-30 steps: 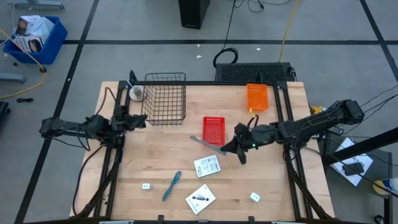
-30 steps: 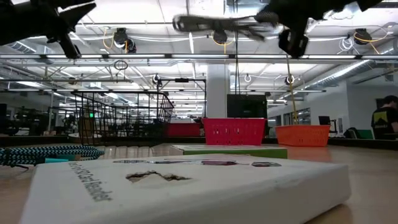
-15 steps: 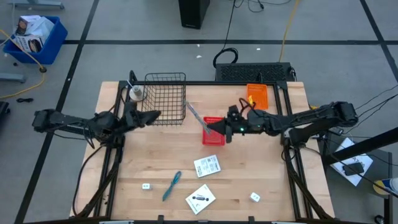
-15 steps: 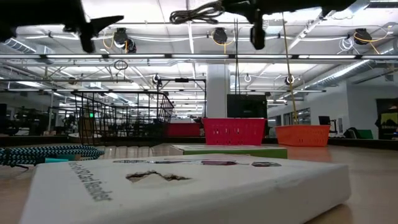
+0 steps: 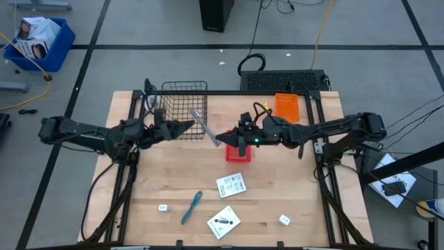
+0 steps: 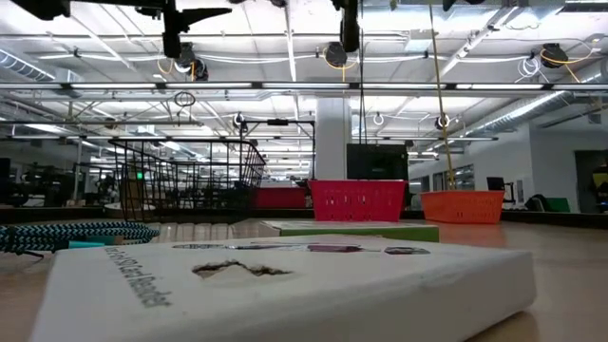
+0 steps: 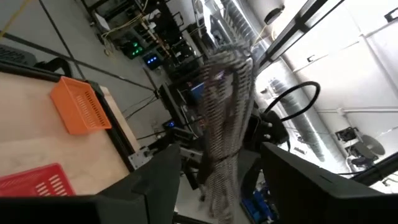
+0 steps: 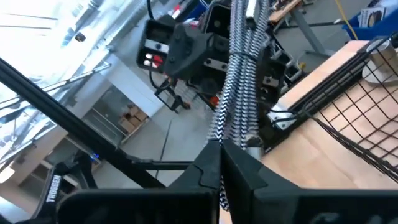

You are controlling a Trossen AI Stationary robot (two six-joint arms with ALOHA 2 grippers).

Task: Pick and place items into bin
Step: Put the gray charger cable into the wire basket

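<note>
A grey bundle of black-and-white braided cord (image 5: 205, 127) hangs in the air between the black wire basket (image 5: 184, 109) and the red bin (image 5: 238, 147). My right gripper (image 5: 223, 137) is shut on the bundle. My left gripper (image 5: 189, 126) is open and level just to the bundle's left, pointing at it. In the left wrist view the bundle (image 7: 227, 106) shows ahead between the two spread fingers; I cannot tell whether they touch it. A teal-and-black braided cord, two white packets (image 5: 231, 185) (image 5: 223, 222) and two tiny white blocks (image 5: 163, 207) (image 5: 284, 219) lie flat on the table. My right gripper pinches the bundle's near end (image 8: 221, 144) between its two shut fingers, coming about level from the table's right. The bundle runs on beyond the fingertips, along the fingers, toward the far left. It is lifted clear of the table.
An orange bin (image 5: 286, 107) stands at the far right, behind the red bin. The wire basket stands at the far left, close behind the left gripper. Bare wood lies between the bins and the loose items near the front edge.
My right gripper has carried the bundle up and toward the table's left and far edge, from above the upper packet to beside the wire basket, and the bundle has swung round to point far-left. My left gripper has gone right toward the bundle and opened.
</note>
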